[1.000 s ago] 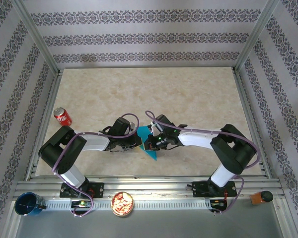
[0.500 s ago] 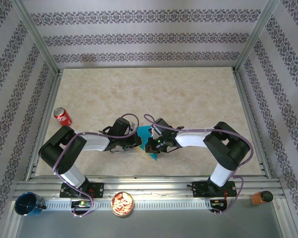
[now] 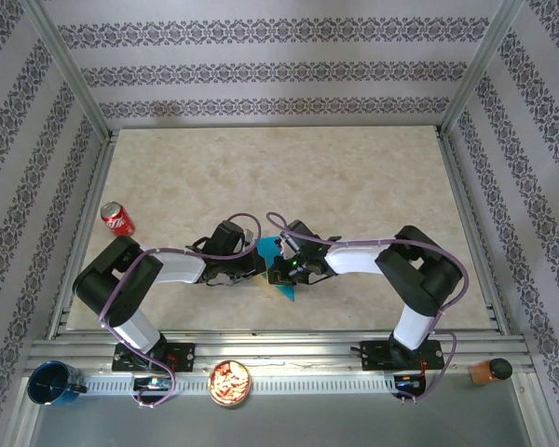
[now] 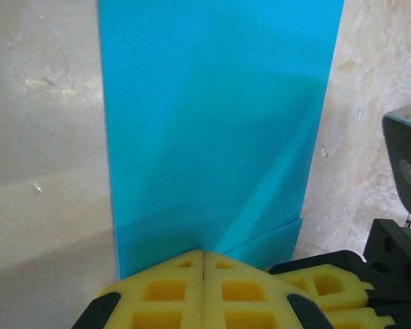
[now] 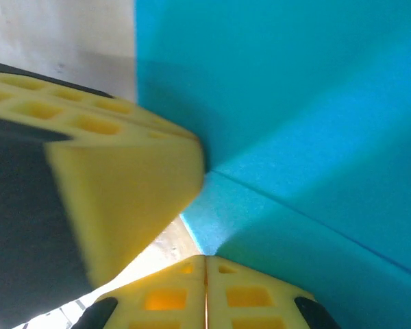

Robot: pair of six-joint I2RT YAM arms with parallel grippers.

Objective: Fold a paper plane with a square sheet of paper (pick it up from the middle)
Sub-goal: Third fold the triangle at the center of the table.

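On the marbled table (image 3: pixel 373 177), my left gripper (image 4: pixel 203 267) pinches the folded turquoise paper (image 4: pixel 212 116); my right gripper (image 5: pixel 205 274) sits closed against it

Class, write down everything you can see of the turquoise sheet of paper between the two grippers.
The square sheet of paper is thin, plain bright turquoise and partly folded: diagonal creases and an overlapping layer show. It rests on the marbled table near its front centre, largely covered by the arms from above. The shut yellow pads of the left gripper and right gripper touch it at a crease.
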